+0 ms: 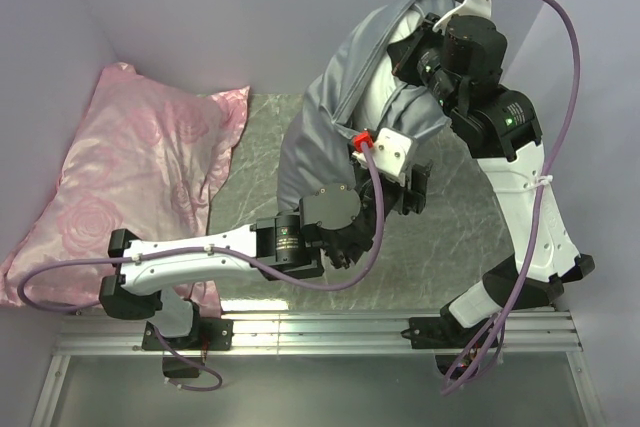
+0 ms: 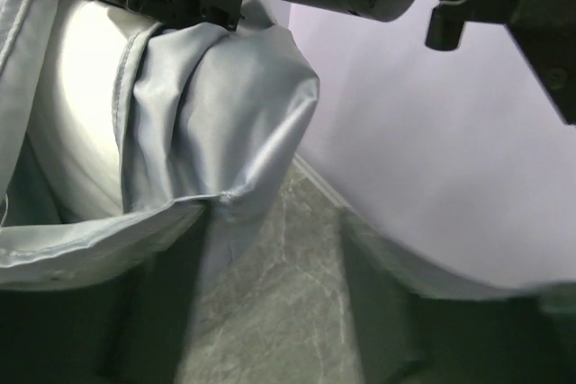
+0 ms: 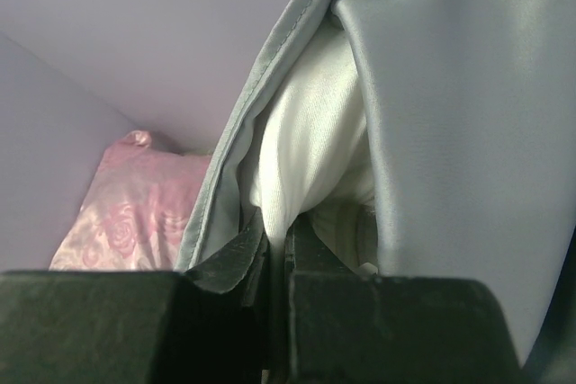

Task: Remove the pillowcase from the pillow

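right gripper [image 3: 277, 249]: black, jaws almost together, thin slit between. pillow [image 3: 310, 141]: white, creased, bulged just above the fingertips, its cloth pinched into the slit. pillowcase [image 3: 450, 114]: grey-blue satin, right of the tool and above it; hemmed edge lay on the left finger. pink rose-patterned pillow [image 3: 135, 213]: beyond, left of the tool.

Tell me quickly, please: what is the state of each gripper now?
Left gripper: open, gripping nothing.
Right gripper: closed, pinching the white pillow at the pillowcase opening.
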`<state>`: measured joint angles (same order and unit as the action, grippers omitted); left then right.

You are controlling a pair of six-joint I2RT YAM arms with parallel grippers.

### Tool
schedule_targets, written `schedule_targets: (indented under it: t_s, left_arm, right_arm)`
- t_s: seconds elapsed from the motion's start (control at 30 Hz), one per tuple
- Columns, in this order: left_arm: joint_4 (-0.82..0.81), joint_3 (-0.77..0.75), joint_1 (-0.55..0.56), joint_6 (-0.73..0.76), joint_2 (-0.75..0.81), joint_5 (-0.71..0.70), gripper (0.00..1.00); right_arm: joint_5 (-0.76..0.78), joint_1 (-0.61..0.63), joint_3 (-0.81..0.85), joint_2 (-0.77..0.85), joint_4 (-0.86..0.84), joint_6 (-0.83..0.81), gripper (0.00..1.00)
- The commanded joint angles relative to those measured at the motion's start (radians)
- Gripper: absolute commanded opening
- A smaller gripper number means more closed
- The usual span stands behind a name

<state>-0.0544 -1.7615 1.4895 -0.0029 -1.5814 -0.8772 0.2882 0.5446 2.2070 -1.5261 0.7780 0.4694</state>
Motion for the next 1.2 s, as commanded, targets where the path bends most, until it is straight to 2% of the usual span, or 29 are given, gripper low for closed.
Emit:
schedule_targets:
  t_s: [0.0, 0.07, 0.1, 0.13, 0.17, 0.23, 0.27, 0.33, 0.53, 0.63, 0.77, 1.17]
  left_arm:
    - [-0.056, 0.025, -0.027, 0.009, 0.011, 0.046, 0.59]
    - [-0.082, 0.043, -0.028, 0.009, 0.015, 0.096, 0.51]
    - [-0.085, 0.056, -0.031, -0.029, 0.015, 0.113, 0.43]
    - [-0.087, 0.059, -0.032, -0.035, 0.017, 0.138, 0.40]
    - [-0.079, 0.059, -0.035, -0.042, 0.012, 0.147, 0.28]
    - [-0.076, 0.062, -0.040, -0.055, 0.009, 0.185, 0.17]
    - [-0.084, 0.080, -0.040, -0.060, 0.015, 0.205, 0.07]
    - [-0.088, 0.105, -0.040, -0.074, 0.040, 0.251, 0.01]
    - [-0.015, 0.177, -0.049, -0.153, 0.070, 0.392, 0.00]
    - [-0.042, 0.284, -0.063, -0.221, 0.119, 0.464, 0.01]
    - [-0.047, 0.423, -0.074, -0.296, 0.175, 0.468, 0.01]
    - [-0.019, 0.628, -0.098, -0.433, 0.225, 0.440, 0.01]
  right_arm:
    - [-0.004, 0.023, 0.051, 0.007, -0.063, -0.002, 0.00]
    - [-0.001, 0.025, 0.062, 0.004, -0.056, -0.005, 0.00]
    - [0.000, 0.025, 0.065, 0.001, -0.051, -0.006, 0.00]
    - [0.002, 0.026, 0.066, 0.000, -0.049, -0.006, 0.00]
    - [0.002, 0.026, 0.072, -0.002, -0.048, -0.008, 0.00]
    - [0.003, 0.031, 0.072, -0.003, -0.046, -0.008, 0.00]
    - [0.003, 0.034, 0.074, -0.002, -0.046, -0.011, 0.00]
    - [0.006, 0.038, 0.082, -0.006, -0.045, -0.015, 0.00]
    - [0.011, 0.048, 0.121, -0.026, -0.026, -0.031, 0.00]
    - [0.019, 0.049, 0.135, -0.028, -0.025, -0.037, 0.00]
    - [0.026, 0.049, 0.155, -0.028, -0.022, -0.044, 0.00]
    - [0.069, 0.051, 0.212, -0.025, -0.026, -0.066, 0.00]
